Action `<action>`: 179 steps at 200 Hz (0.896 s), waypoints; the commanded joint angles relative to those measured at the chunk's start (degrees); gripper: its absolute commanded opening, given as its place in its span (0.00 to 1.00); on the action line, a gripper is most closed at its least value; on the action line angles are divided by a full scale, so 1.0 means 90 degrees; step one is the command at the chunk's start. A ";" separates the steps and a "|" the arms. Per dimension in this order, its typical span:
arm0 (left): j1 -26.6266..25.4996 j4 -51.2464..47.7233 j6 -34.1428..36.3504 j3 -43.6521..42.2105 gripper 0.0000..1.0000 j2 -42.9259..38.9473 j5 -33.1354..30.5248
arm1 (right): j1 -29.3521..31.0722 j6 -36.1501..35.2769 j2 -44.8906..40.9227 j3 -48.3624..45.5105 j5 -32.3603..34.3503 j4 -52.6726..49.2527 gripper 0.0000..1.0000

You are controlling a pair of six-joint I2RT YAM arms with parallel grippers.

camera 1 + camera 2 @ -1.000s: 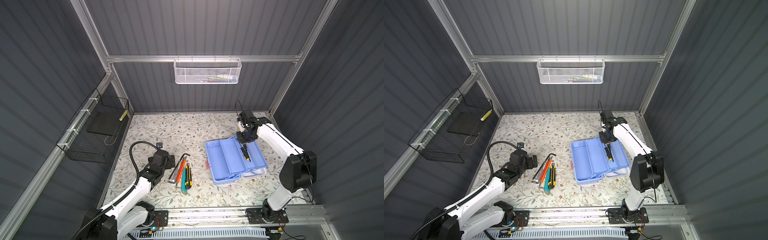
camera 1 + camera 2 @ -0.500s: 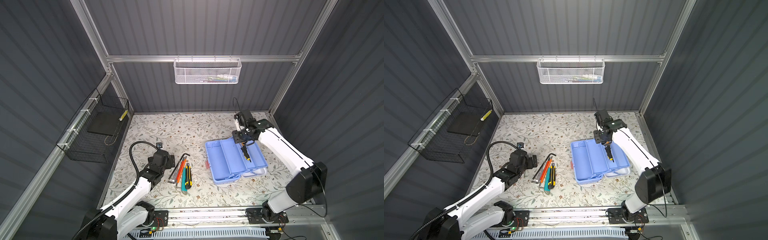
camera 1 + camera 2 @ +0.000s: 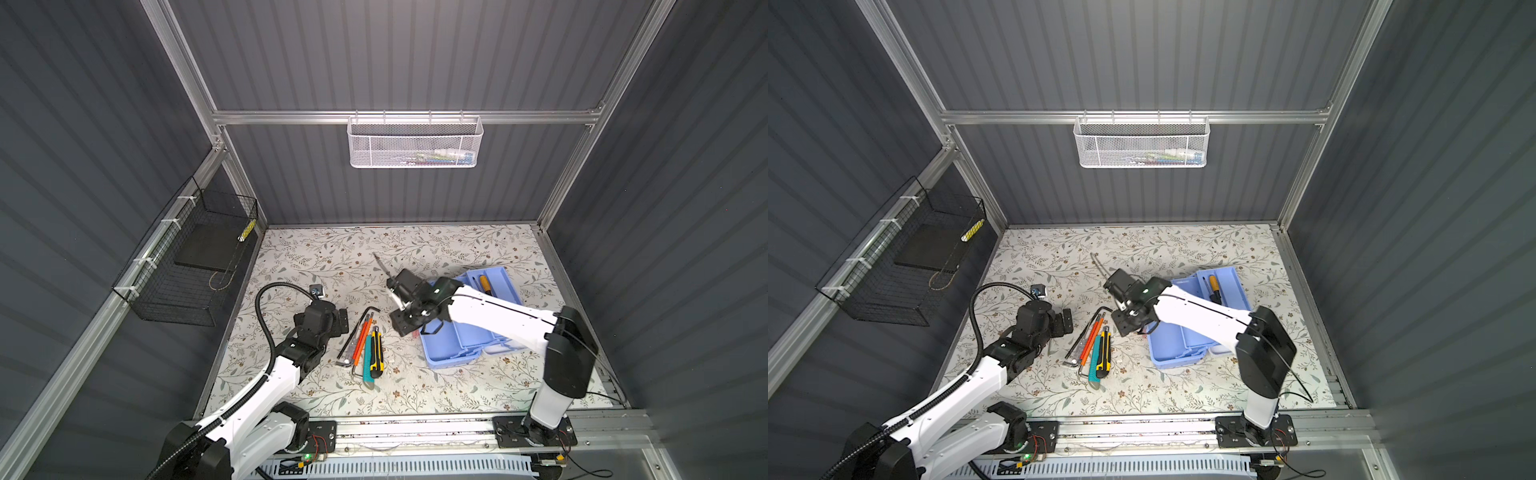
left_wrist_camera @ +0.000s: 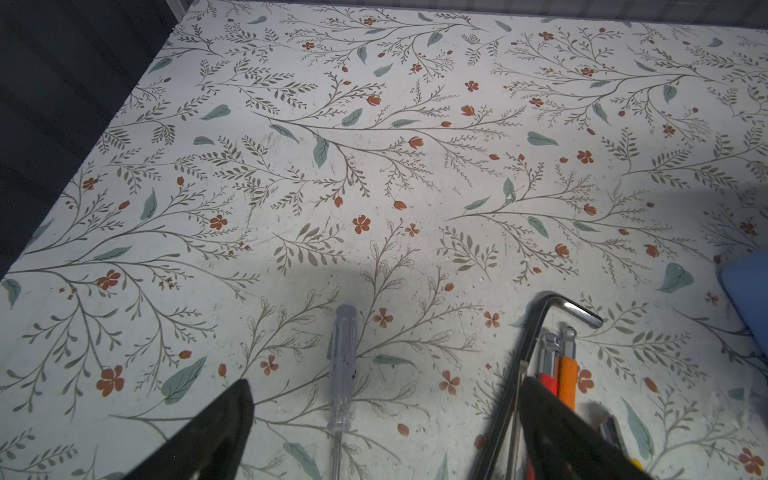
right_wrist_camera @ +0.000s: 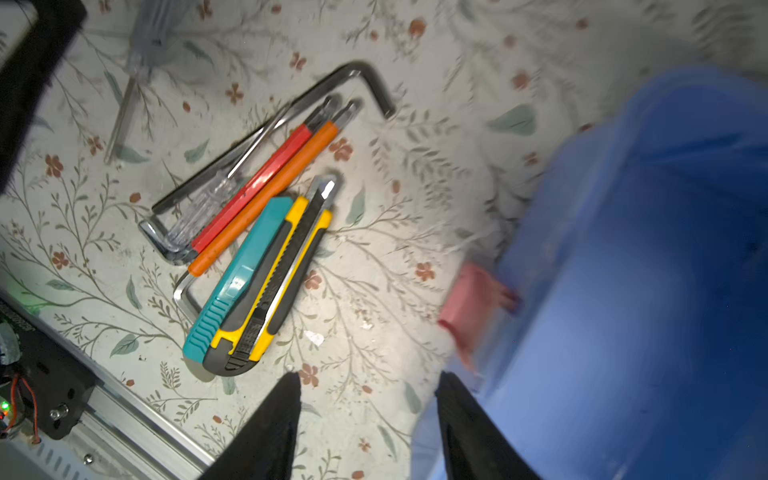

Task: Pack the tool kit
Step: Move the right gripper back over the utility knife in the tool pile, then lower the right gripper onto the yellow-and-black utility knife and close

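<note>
The tool kit's light-blue box [image 3: 449, 353] lies open on the right of the floral table, and a yellow-handled screwdriver [image 3: 484, 284] rests in its far tray [image 3: 1233, 282]. Loose tools lie left of it: a hex key [image 3: 365, 311], red and orange screwdrivers [image 5: 266, 183], a teal knife [image 5: 241, 266] and a yellow-black knife [image 3: 376, 349]. My right gripper [image 3: 401, 324] hovers open and empty at the box's left edge, by the pink latch [image 5: 471, 307]. My left gripper [image 4: 386, 382] stands open over a clear-handled screwdriver [image 4: 343, 365] that lies on the table between its fingers.
A white mesh basket [image 3: 415, 143] hangs on the back wall and a black wire basket [image 3: 195, 257] on the left wall. The metal rail [image 3: 415, 428] with both arm bases runs along the front edge.
My right gripper opened over the far tray, left the yellow-handled screwdriver there, and swung left across the box toward the loose tools. The left arm has not moved.
</note>
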 commanded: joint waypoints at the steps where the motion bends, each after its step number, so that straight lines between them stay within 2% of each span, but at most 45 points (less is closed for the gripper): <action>1: 0.0039 -0.0127 -0.0068 -0.0028 0.99 -0.0119 -0.0144 | 0.0301 0.0657 0.0270 0.0262 -0.0219 0.0102 0.55; 46: 0.0038 -0.0127 -0.0085 -0.0075 0.99 -0.0221 -0.0179 | 0.0531 0.1249 0.0816 0.0207 -0.0494 0.0514 0.61; 92: 0.0043 -0.0122 -0.0080 -0.0087 0.99 -0.0242 -0.0182 | 0.0632 0.1487 0.1330 0.0270 -0.0721 0.0662 0.63; 149: 0.0043 -0.0118 -0.0080 -0.0087 1.00 -0.0251 -0.0167 | 0.0647 0.1393 0.1697 0.0599 -0.0514 0.0323 0.64; 179: 0.0043 -0.0118 -0.0080 -0.0097 0.99 -0.0261 -0.0170 | 0.0668 0.1280 0.1891 0.0769 -0.0022 -0.0226 0.64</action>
